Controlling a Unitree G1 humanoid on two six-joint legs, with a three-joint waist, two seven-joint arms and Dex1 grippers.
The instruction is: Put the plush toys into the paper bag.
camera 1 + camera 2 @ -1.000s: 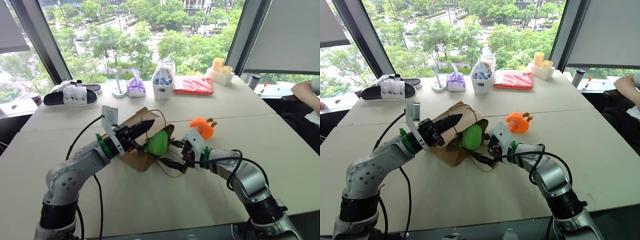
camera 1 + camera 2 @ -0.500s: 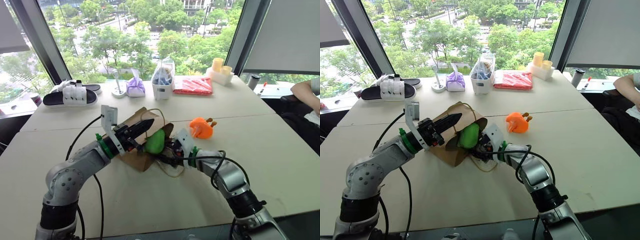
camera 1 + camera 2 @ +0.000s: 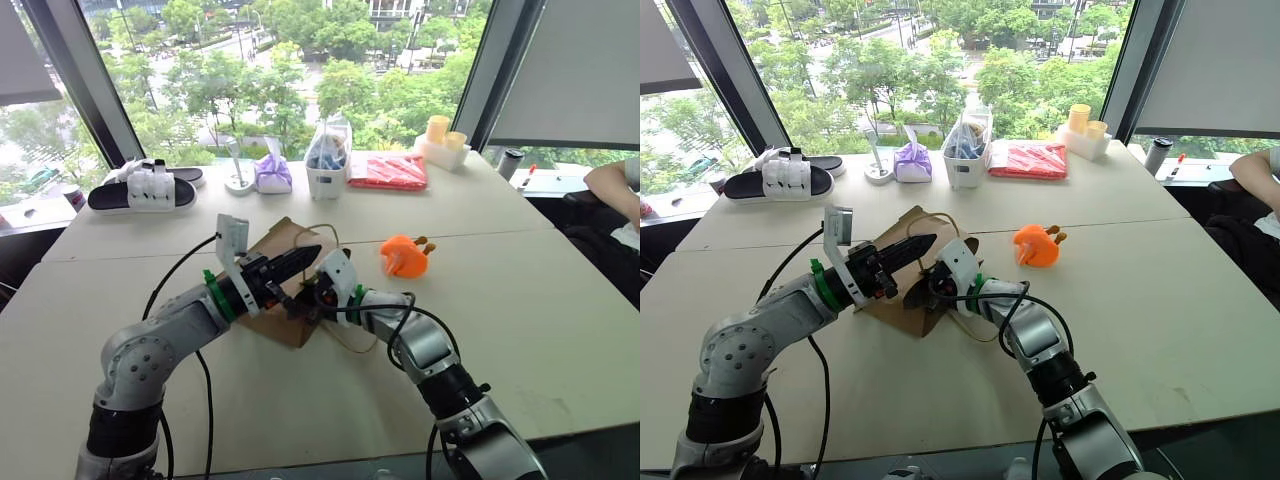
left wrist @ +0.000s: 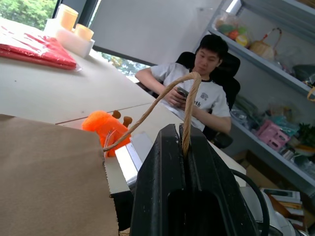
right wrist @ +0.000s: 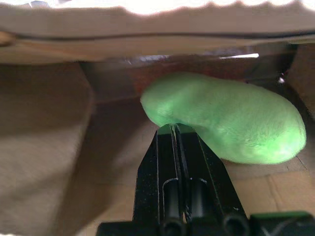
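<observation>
The left claw pinches the twine handle to hold the paper bag open — the right claw, fingers together, nudges the green toy deeper inside.

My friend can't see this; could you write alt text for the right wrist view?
Inside the brown paper bag, a light green plush toy lies on the bag's floor. The right gripper, its black fingers shut together, touches the toy's near side.

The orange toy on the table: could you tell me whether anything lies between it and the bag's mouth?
Yes: the right gripper and its arm occupy the bag's mouth, between it and the orange toy.
</observation>
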